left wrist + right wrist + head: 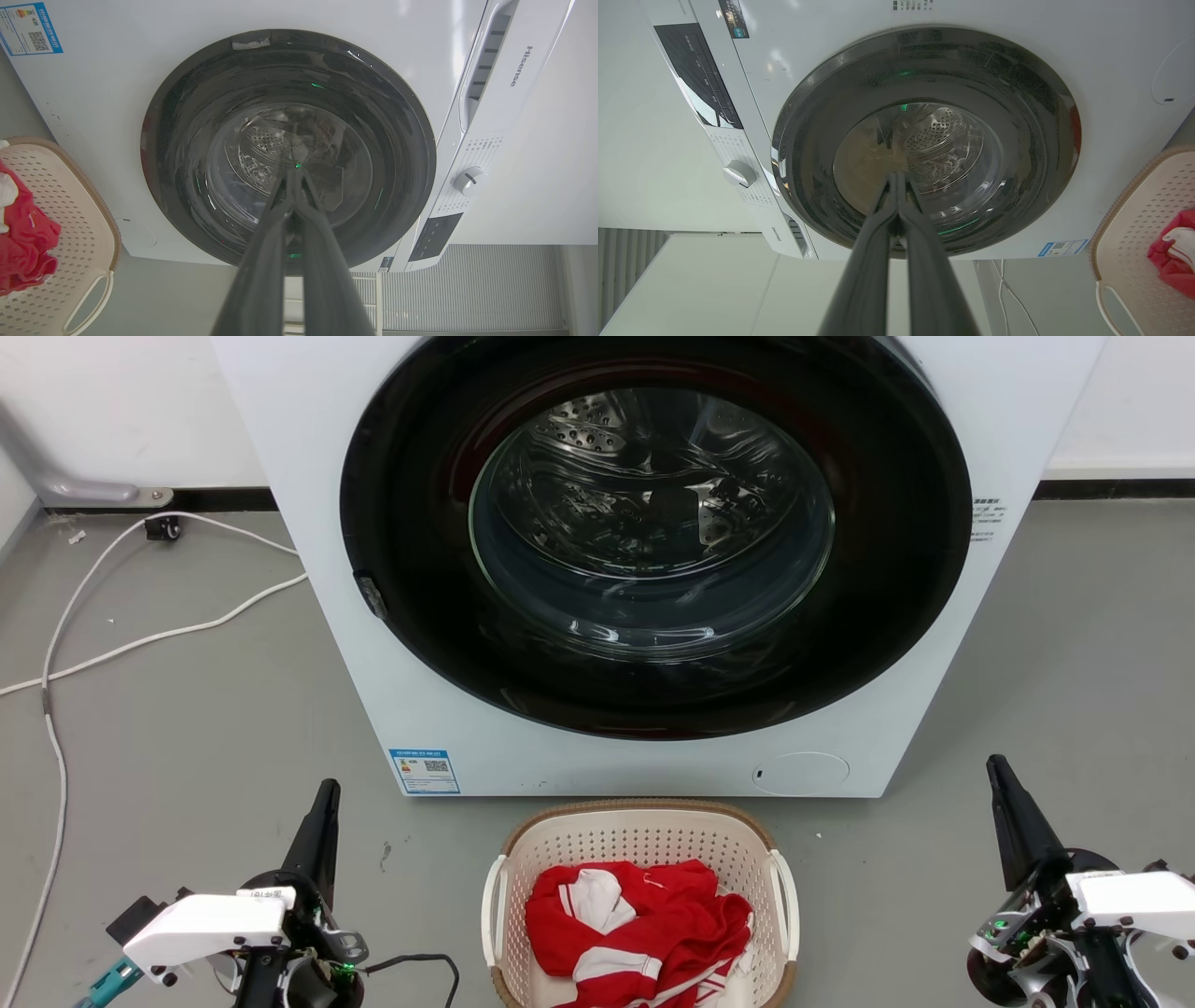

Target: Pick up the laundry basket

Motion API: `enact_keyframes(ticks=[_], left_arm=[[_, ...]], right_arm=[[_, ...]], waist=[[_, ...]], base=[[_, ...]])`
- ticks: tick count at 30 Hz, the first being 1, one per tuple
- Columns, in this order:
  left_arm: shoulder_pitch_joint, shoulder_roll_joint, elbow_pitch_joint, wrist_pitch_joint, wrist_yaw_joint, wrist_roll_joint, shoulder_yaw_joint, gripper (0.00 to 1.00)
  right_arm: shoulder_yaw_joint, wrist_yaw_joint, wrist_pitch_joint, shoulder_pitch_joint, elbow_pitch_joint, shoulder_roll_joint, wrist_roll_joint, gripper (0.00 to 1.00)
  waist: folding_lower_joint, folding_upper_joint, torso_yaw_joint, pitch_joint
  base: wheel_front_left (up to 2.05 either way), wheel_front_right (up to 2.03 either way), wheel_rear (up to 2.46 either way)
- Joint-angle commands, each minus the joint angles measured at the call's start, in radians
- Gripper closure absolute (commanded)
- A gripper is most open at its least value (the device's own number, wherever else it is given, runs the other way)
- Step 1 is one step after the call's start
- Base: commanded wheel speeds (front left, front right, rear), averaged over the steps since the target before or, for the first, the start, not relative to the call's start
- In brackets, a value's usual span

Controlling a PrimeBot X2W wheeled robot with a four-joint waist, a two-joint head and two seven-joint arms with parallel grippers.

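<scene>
**A:** Which step is in hand?

**B:** The very start, I'd judge: the approach. The laundry basket (639, 845) stands on the floor (187, 737), just in front of the foot of the washing machine (597, 770). A red and white garment (644, 919) lies in it, and nothing touches it.

**A:** And the arms?

**B:** The left gripper (327, 793) hangs well apart from the basket on its left side, and the right gripper (997, 770) well apart on its right. Each has its two fingers pressed together and holds nothing. Both wrist views look along those fingers at the machine's door (653, 523), with the basket off at one edge.

**A:** So what does the next move call for?

**B:** Probably both arms come inward and down, one to the left handle (492, 910) and one to the right handle (789, 905). The fingers would have to part to clasp those white loops, or else hook beneath them. Then the two sides should lift evenly; otherwise the basket may tip and the garment slide.
</scene>
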Motion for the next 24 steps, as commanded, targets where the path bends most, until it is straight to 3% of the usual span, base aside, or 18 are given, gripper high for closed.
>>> enact_keyframes(ticks=[1,15,16,24], left_arm=[[-0.006,0.000,0.000,0.000,-0.003,0.004,0.001,1.00],[-0.006,-0.002,0.000,0.004,-0.003,0.007,0.005,1.00],[0.000,-0.002,0.000,0.000,0.000,0.002,0.002,0.00],[0.006,-0.005,-0.003,-0.030,0.000,0.007,-0.032,0.00]], right_arm=[[-0.002,0.000,0.005,-0.011,0.002,0.001,-0.006,1.00],[-0.007,0.000,0.008,-0.011,0.002,0.005,-0.009,1.00],[-0.005,0.000,0.007,0.000,0.000,0.004,-0.007,0.00],[0.013,0.000,-0.024,0.028,-0.024,0.008,-0.020,0.00]], waist=[[0.0000,0.0000,0.000,0.000],[0.0000,0.0000,0.000,0.000],[0.0000,0.0000,0.000,0.000],[0.0000,0.0000,0.000,0.000]], base=[[0.00,0.00,0.00],[0.00,0.00,0.00],[0.00,0.00,0.00],[0.00,0.00,0.00]])
